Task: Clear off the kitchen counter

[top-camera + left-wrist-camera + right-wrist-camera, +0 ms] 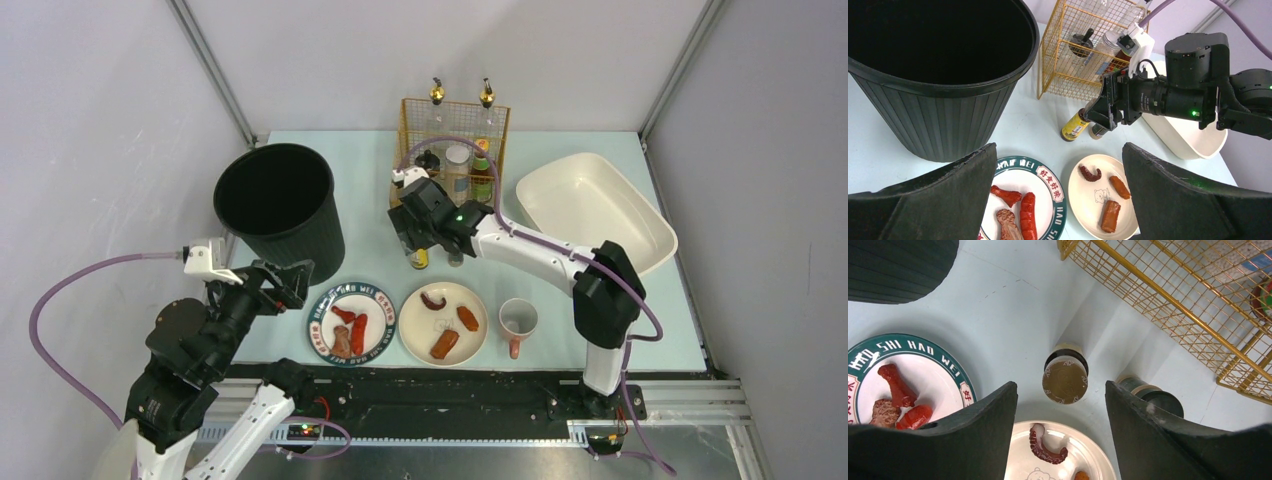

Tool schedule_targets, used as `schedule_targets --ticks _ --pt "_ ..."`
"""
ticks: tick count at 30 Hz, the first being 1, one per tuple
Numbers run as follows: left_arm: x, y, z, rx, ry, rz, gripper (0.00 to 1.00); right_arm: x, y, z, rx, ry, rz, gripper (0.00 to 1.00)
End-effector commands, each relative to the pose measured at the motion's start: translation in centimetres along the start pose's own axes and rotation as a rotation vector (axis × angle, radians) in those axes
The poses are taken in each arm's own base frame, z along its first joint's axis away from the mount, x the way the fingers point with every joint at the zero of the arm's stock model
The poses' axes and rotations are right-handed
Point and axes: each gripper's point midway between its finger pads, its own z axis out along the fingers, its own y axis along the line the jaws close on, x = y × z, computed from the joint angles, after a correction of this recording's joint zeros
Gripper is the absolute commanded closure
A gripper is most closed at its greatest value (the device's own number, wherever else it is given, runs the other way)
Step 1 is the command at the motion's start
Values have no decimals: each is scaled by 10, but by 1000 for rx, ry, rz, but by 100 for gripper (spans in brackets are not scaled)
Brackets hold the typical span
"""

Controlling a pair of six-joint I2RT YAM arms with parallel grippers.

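The mint-green kitchen counter (660, 320) holds a green-rimmed plate (383, 322) with sausage pieces, a cream plate (480, 325) with food pieces and a pink mug (518, 320). A yellow-label bottle (419, 260) with a gold cap (1065, 380) and a dark bottle (455, 258) stand upright behind the plates. My right gripper (425, 235) is open and empty and hovers just above the yellow-label bottle; in its wrist view the cap sits between and beyond the fingers (1059, 390). My left gripper (290, 285) is open and empty, above the green-rimmed plate's left edge (1059, 150).
A tall black bin (275, 205) stands at the back left. A gold wire basket (455, 140) with bottles and jars stands at the back middle. A white oval tub (595, 210) lies at the right. The dark bottle (1153, 397) is close to my right finger.
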Motion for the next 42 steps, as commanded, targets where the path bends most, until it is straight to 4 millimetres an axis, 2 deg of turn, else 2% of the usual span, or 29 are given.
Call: schedule_targets --ticks 1,15,19,25,29,42 --pt "-6 -1 -2 6 -24 7 2 -6 5 7 -15 -30 12 33" --pt "-6 -1 -2 5 -23 7 2 -7 3 17 -13 -31 -1 49" --pt "-6 -1 -2 5 -24 7 2 -7 3 17 -14 -34 -11 59" --pt "-8 -3 -2 10 -21 9 2 -15 2 10 -15 -56 -28 85" --pt "-9 -4 -2 13 -20 11 2 -27 4 -3 -24 -92 -34 95" --pt "-7 -4 4 2 0 6 2 -100 12 -88 -81 -296 -39 99"
